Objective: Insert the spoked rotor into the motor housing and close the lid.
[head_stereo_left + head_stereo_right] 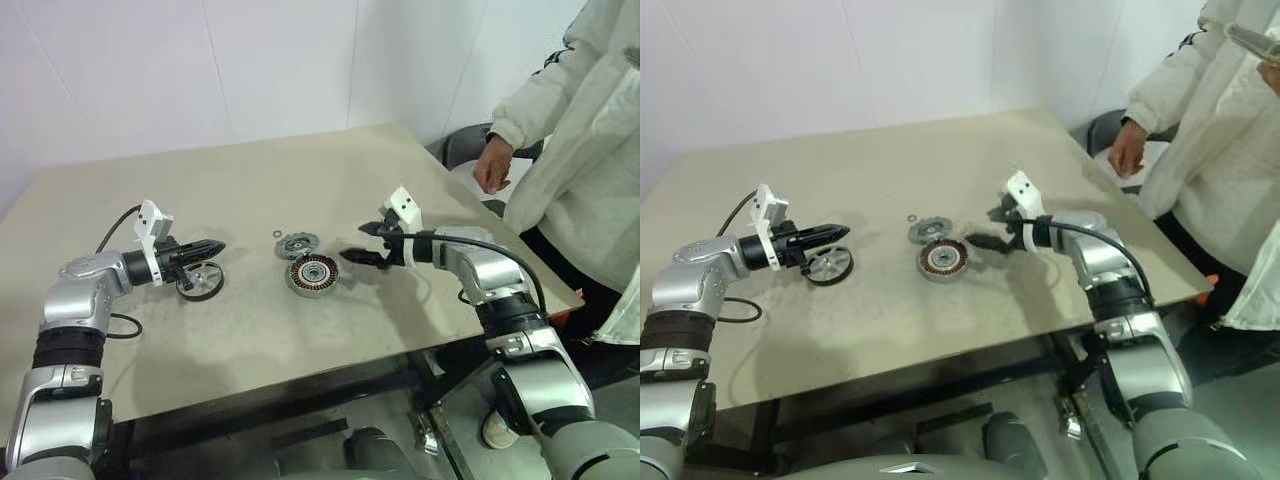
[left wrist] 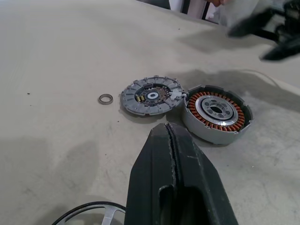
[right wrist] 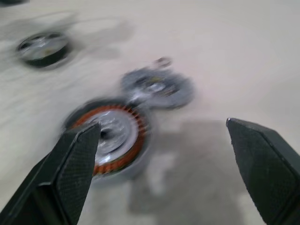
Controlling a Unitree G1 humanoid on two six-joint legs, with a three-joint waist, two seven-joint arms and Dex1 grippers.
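**Reaching for the housing, rotor on the other side**

Lying flat on the left part of the desk, the rotor sits just under the left gripper, whose fingers are pinched together and hold nothing. The right gripper, jaws wide, points at the housing mid-desk, just beside it. The lid touches the housing's far side. Probably the left arm, being nearer, must carry the rotor rightward to the housing.

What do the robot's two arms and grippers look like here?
Both arms are glossy silver-grey shells with black joint bands. Each carries a white camera block at the wrist and a black cable. The left gripper and right gripper each have two tapered black fingers.
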